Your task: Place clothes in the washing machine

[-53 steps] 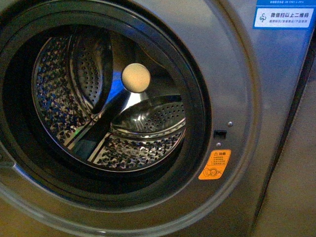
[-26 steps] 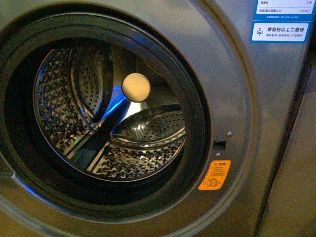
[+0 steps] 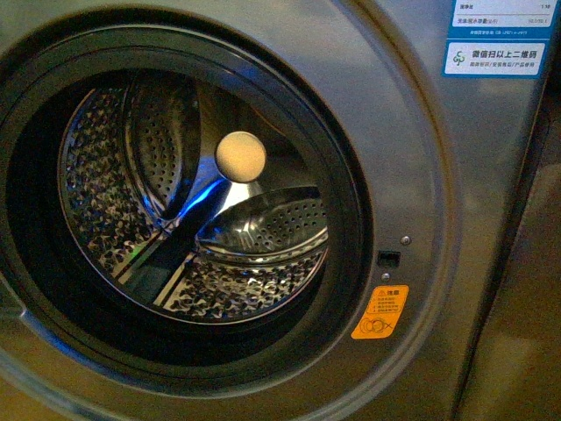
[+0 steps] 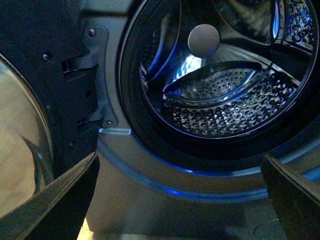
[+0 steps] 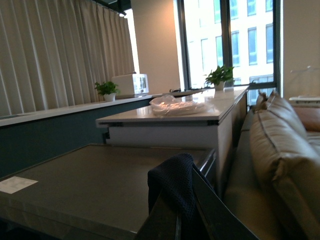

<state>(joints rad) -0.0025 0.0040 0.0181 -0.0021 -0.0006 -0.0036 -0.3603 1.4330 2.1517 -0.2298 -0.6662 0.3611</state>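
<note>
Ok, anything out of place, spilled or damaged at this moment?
Nothing looks spilled or damaged. The washer is open and its drum shows nothing inside. The one oddity: the clothes are pinched in the right gripper, and that wrist view shows a sofa, not the drum.

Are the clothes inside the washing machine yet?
No, the drum of the washing machine shows only bare perforated steel, no cloth.
</note>
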